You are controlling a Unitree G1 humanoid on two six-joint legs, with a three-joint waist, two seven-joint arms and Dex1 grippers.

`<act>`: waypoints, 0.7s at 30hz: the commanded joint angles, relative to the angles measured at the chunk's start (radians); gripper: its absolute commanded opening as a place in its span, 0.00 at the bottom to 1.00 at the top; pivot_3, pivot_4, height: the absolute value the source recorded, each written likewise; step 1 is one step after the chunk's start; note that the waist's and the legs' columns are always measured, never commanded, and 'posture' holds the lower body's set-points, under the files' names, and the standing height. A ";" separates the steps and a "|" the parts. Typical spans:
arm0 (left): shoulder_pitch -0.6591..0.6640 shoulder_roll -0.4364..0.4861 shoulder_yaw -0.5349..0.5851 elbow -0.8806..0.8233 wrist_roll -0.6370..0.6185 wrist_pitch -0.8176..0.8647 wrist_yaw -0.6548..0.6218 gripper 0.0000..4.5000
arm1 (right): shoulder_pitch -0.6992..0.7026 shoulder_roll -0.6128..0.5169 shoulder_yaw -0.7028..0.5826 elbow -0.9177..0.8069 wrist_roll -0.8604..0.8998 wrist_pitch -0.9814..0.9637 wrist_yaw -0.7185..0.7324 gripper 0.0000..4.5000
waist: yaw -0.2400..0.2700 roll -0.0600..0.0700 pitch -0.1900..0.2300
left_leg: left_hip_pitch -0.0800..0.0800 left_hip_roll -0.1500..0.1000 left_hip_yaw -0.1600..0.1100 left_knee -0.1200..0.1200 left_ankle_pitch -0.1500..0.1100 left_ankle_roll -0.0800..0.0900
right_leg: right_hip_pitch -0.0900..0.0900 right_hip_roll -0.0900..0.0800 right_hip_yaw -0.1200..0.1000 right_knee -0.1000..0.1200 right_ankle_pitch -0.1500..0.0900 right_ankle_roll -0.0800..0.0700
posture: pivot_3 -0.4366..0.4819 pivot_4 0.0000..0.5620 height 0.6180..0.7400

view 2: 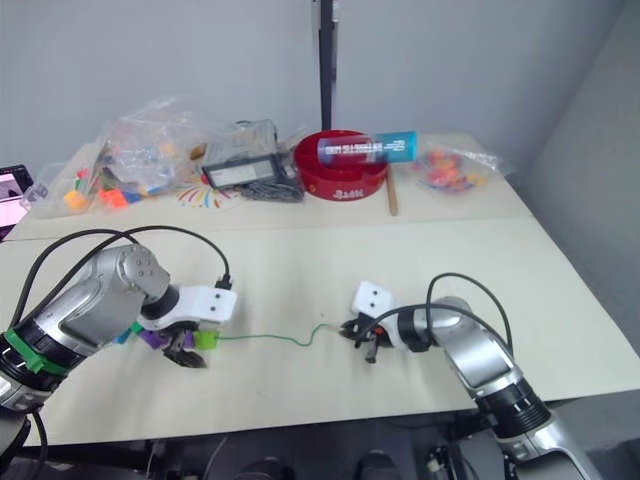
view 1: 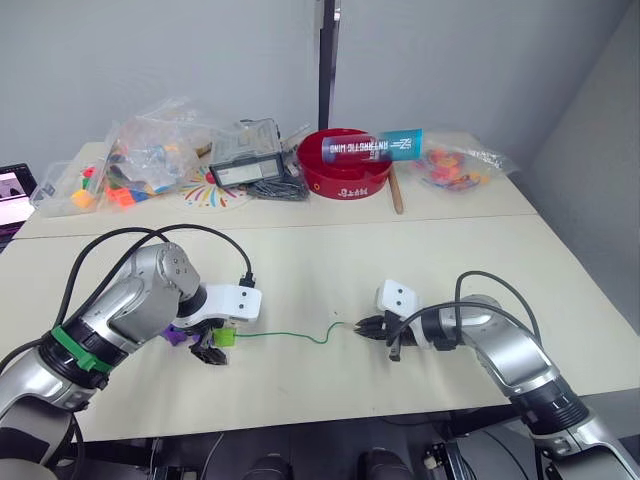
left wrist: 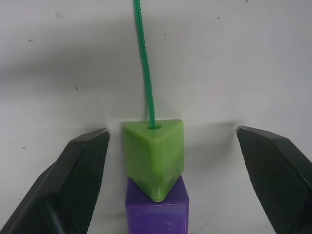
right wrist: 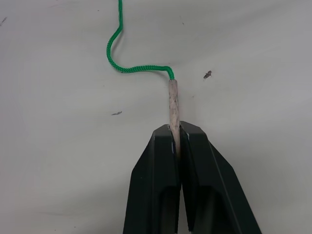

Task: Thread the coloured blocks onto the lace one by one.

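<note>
Right pincer [right wrist: 176, 134] pinches the thin green lace's [view 1: 285, 335] pale stiff tip, so I'd keep hold of it while my wide-open left pincer [left wrist: 170, 161] closes around the light green plastic wedge block [left wrist: 155, 156].

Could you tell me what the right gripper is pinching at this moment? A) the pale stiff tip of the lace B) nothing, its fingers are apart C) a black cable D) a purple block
A: in the right wrist view the right gripper has its two fingers closed on the pale tip of the green lace, which curls away across the table.
</note>
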State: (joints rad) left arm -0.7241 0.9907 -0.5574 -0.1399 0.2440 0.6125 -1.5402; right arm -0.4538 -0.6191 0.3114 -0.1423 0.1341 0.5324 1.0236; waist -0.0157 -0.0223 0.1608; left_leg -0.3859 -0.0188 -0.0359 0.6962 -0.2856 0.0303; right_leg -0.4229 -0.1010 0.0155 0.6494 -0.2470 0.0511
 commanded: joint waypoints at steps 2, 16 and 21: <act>0.045 0.013 -0.016 0.004 0.028 -0.007 -0.001 0.62 | -0.004 -0.009 -0.014 -0.034 0.012 0.005 0.003 0.00 | -0.003 0.000 0.000 | 0.000 0.000 0.000 0.000 0.000 0.000 | 0.000 0.000 0.000 0.000 0.000 0.000 | 0.48 0.27 1.00; 0.076 0.031 0.013 0.010 0.018 -0.067 -0.044 0.28 | -0.003 -0.017 -0.017 -0.024 0.012 0.000 0.004 0.00 | -0.009 0.000 0.000 | 0.001 0.001 0.001 -0.001 -0.001 0.001 | 0.000 0.001 0.001 0.000 0.000 0.000 | 0.48 0.27 1.00; 0.070 0.040 0.025 0.086 0.042 -0.119 -0.030 0.28 | -0.001 -0.064 -0.026 0.008 0.000 -0.024 0.023 0.00 | -0.006 0.000 0.000 | 0.001 0.000 0.002 -0.001 -0.001 0.001 | 0.000 0.000 0.001 0.000 0.000 0.000 | 0.48 0.27 1.00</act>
State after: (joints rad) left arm -0.6786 1.0188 -0.5074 -0.1110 0.2689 0.5087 -1.5563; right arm -0.4539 -0.6667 0.3100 -0.1284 0.1362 0.5279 1.0376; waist -0.0221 -0.0220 0.1606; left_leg -0.3847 -0.0182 -0.0339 0.6953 -0.2862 0.0313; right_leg -0.4229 -0.1006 0.0169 0.6493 -0.2470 0.0511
